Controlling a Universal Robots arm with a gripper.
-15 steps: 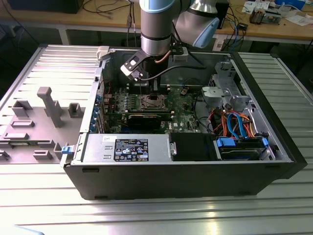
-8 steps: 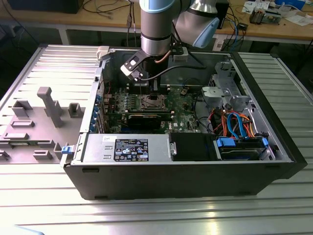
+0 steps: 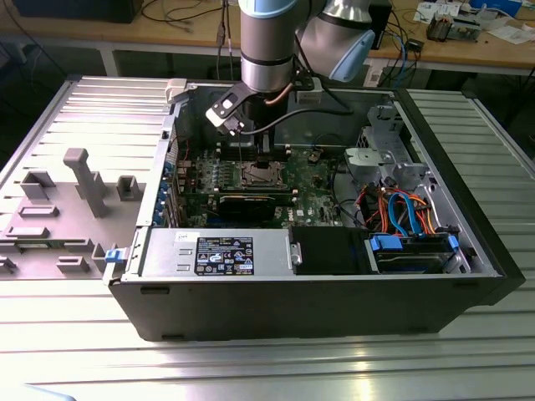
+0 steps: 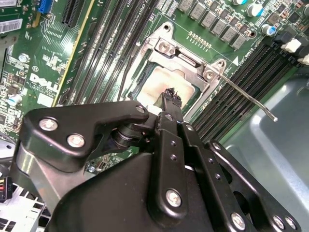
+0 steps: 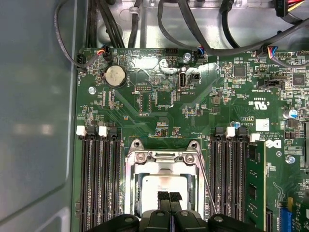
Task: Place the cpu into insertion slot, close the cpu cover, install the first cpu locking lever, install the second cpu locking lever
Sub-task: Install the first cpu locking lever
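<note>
Ribbed metal table (image 3: 75, 334) carries your open case (image 3: 292, 305) | done: cpu (image 5: 149, 184) sits in insertion slot (image 5: 128, 188), cpu cover (image 5: 161, 157) lies flat over it | left, as I judge: both locking levers stand free | gripper (image 5: 169, 197) fingers together above the cpu, holding nothing | room: you have memory slots (image 5: 99, 183) close on both sides and the case wall (image 5: 38, 121) further off

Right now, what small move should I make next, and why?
Probably shift the gripper, shut above the cpu, sideways toward one locking lever: the cpu cover lies closed over the cpu, yet that lever's free end sticks out above the memory slots, unlatched.
</note>
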